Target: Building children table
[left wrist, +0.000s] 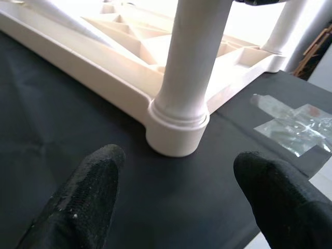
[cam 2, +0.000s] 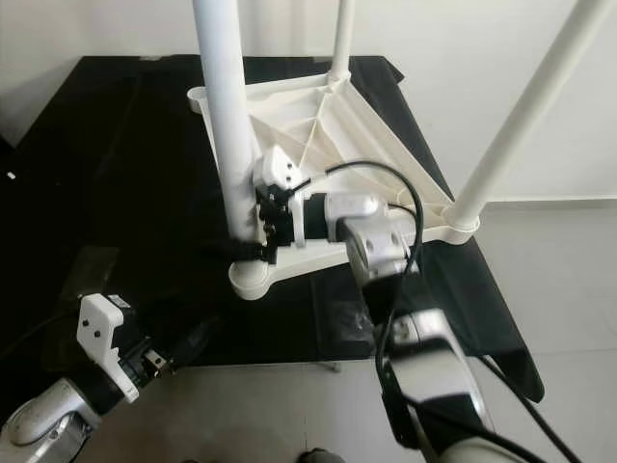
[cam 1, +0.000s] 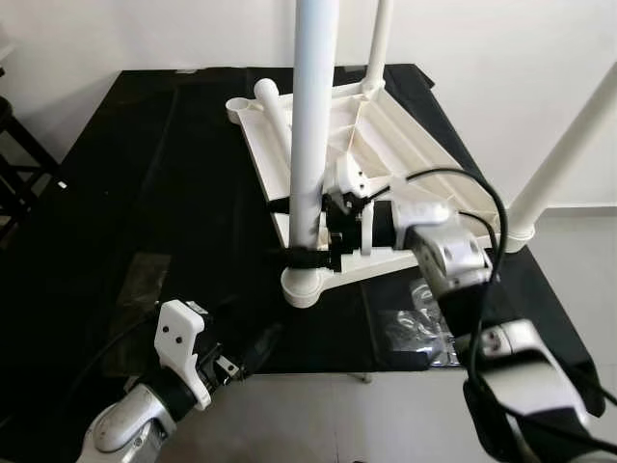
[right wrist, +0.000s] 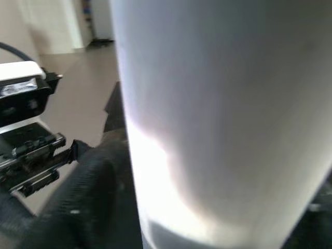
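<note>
A white plastic children's table (cam 1: 395,135) lies upside down on a black cloth (cam 1: 145,193). Three legs stand up from it: a near one (cam 1: 310,145), a back one (cam 1: 379,43) and a right one (cam 1: 569,154). Another leg (cam 1: 277,116) lies loose on the underside. My right gripper (cam 1: 307,255) is open around the near leg just above its socket (left wrist: 179,129); in the right wrist view that leg (right wrist: 223,114) is pressed close against a finger (right wrist: 88,207). My left gripper (left wrist: 181,202) hangs open and holds nothing, low at the cloth's front edge, short of the socket.
A crumpled clear plastic bag (cam 1: 424,323) lies on the cloth at the front right, by my right arm. The cloth's front edge drops to a grey floor (cam 1: 318,415). A dark chair (cam 1: 14,164) stands at the far left. A white wall (cam 1: 501,58) is behind.
</note>
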You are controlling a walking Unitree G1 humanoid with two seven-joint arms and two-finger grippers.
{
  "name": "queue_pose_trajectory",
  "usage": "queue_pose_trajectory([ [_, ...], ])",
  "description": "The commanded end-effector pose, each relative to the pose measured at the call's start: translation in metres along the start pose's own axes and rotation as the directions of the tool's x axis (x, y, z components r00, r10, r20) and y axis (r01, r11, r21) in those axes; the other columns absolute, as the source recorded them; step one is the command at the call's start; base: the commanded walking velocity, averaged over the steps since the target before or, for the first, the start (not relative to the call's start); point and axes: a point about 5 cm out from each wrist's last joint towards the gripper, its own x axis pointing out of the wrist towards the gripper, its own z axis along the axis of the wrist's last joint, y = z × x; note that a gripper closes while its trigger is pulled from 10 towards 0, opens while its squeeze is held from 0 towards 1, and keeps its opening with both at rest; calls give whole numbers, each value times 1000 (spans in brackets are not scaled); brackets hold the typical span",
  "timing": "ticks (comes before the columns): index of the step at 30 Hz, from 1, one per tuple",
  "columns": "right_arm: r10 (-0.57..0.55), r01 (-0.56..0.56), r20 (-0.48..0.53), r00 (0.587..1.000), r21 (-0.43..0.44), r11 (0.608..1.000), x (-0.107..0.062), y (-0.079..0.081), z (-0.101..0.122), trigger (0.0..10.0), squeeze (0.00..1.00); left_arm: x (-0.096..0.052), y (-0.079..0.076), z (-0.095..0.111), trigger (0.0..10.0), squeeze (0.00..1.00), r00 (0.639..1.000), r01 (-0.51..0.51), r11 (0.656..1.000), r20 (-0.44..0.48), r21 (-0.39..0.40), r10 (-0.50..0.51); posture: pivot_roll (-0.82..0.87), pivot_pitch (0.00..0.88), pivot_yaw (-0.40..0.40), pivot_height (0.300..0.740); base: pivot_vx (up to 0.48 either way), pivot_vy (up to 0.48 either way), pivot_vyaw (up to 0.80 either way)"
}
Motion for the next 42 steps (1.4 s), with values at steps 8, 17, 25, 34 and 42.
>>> queue_pose_trajectory([
  [8,90,-91,-27,996,-3,996,-11,1,-11,0,0,-4,-3,0,10000,0,1000,13,1000,-26,-8,-13,-71,208,-18,740,0,0,0],
  [17,-285,285,-7,959,12,958,-25,-5,-23,0,0,-3,-4,-1,10000,0,1000,10,1000,-24,-10,-10,-83,209,-50,740,0,0,0],
  [25,-837,867,-226,498,142,477,4,59,-78,0,0,-1,1,-2,10000,0,1000,4,1000,-19,-7,-4,-121,189,-58,740,0,0,0],
  [34,-730,749,-167,663,135,649,39,64,-76,0,0,7,6,-6,10000,0,1000,3,1000,-19,1,-3,-121,136,-84,740,0,0,0],
  [42,-670,671,-77,739,175,720,35,45,-48,10000,1000,8,10,-7,10000,0,1000,-9,1000,-17,6,9,-148,133,-70,740,0,0,0],
])
